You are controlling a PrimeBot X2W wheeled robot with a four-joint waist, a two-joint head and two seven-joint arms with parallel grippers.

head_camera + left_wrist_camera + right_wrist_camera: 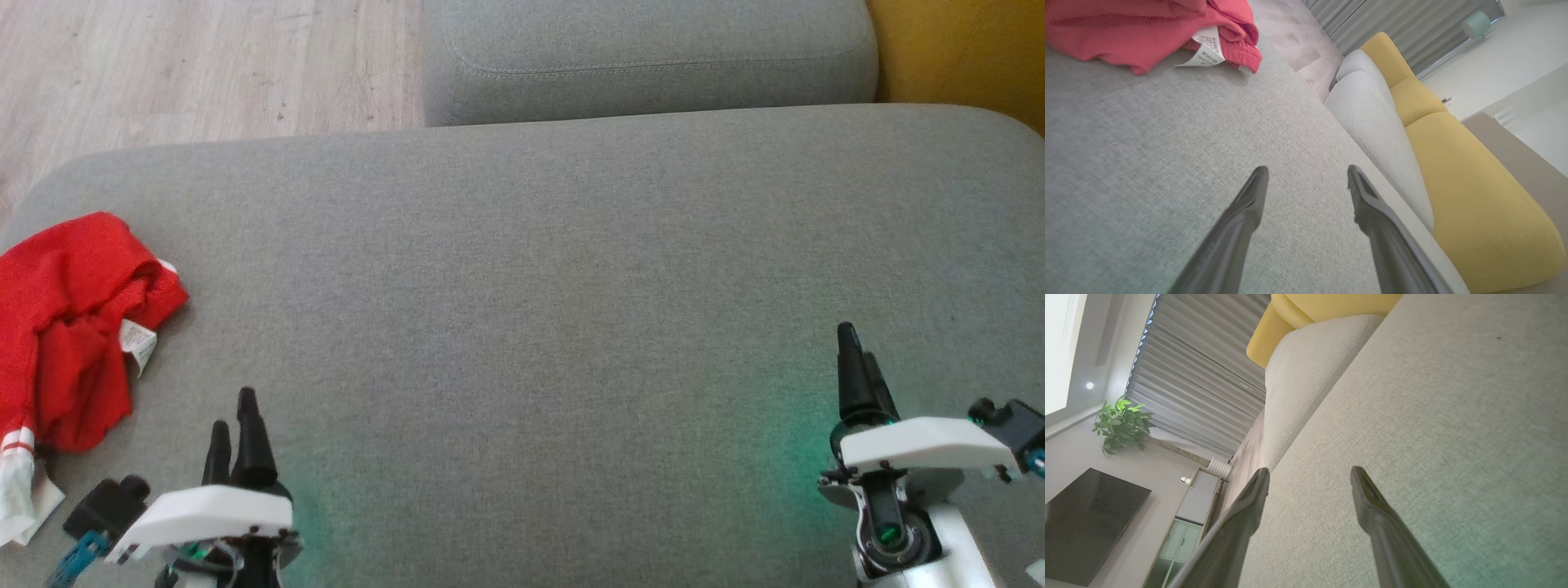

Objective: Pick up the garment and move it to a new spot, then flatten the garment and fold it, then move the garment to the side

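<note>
Head view is showing the left gripper (234, 412) sitting low at the near left of the grey seat cushion (571, 269), pointing away from the robot. Its wrist view is showing the two dark fingers (1247, 208) standing well apart with nothing between them, bare fabric beneath. The right gripper (857, 359) is waiting at the near right, likewise spread wide and empty.

Outward from the left gripper, the red garment (73, 327) is lying crumpled at the far left edge of the seat, beside and slightly ahead of that gripper, and partly running past the picture's edge. Its long axis is running roughly front to back, along the fingers' direction and not across it. A white label (139, 345) is poking out on the side facing the gripper, and a white striped cuff (18, 474) is trailing at the near end.

The left arm is plainly nearer; the right is well apart, across the whole seat. The coming reach is looking like a sideways move leftward for that arm.
</note>
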